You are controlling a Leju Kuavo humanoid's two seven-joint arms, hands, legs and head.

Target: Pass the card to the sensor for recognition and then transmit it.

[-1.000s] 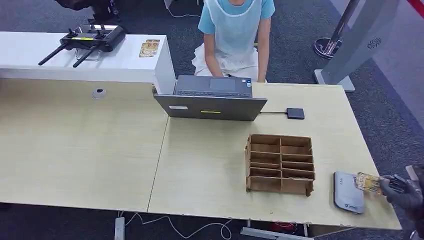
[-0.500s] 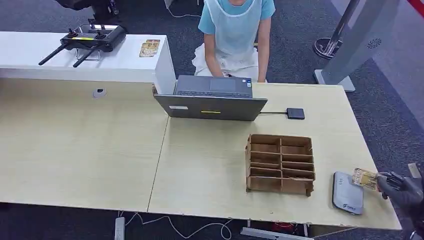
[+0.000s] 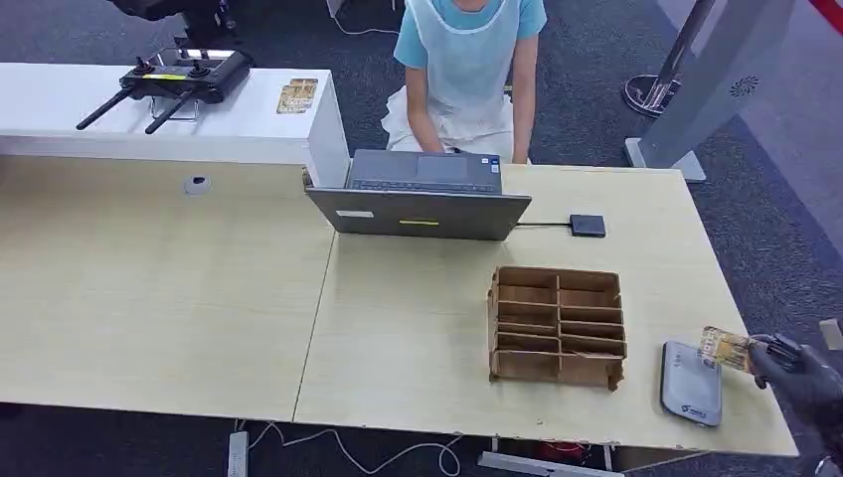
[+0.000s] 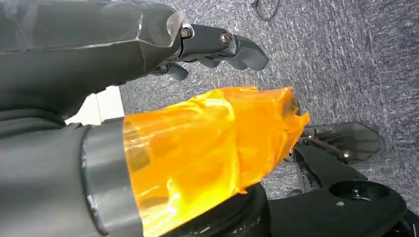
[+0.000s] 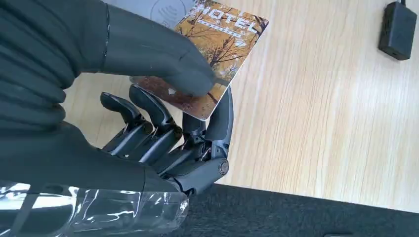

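Note:
My right hand (image 3: 801,376) reaches in over the table's right edge and pinches a hotel card (image 3: 725,348) with an autumn-tree picture. The card hovers beside the far right corner of the grey card sensor (image 3: 691,383), which lies flat near the table's front edge. In the right wrist view the thumb presses the card (image 5: 217,49) against a finger, and a strip of the sensor (image 5: 148,7) lies just past it. My left hand (image 4: 123,59) hangs over grey carpet, its fingers (image 4: 222,44) apart from an orange-wrapped thumb (image 4: 207,148), holding nothing.
A brown cardboard organizer (image 3: 557,326) stands left of the sensor. Behind it sit an open laptop (image 3: 422,194) and a small black box (image 3: 587,225) on a cable. A person (image 3: 467,60) sits behind the laptop. A white counter (image 3: 249,129) carries a controller (image 3: 174,79) and another card (image 3: 297,95).
My right hand has carried the card a little farther from the table's front edge, from above the sensor's right side to its far right corner. Everything else stayed still.

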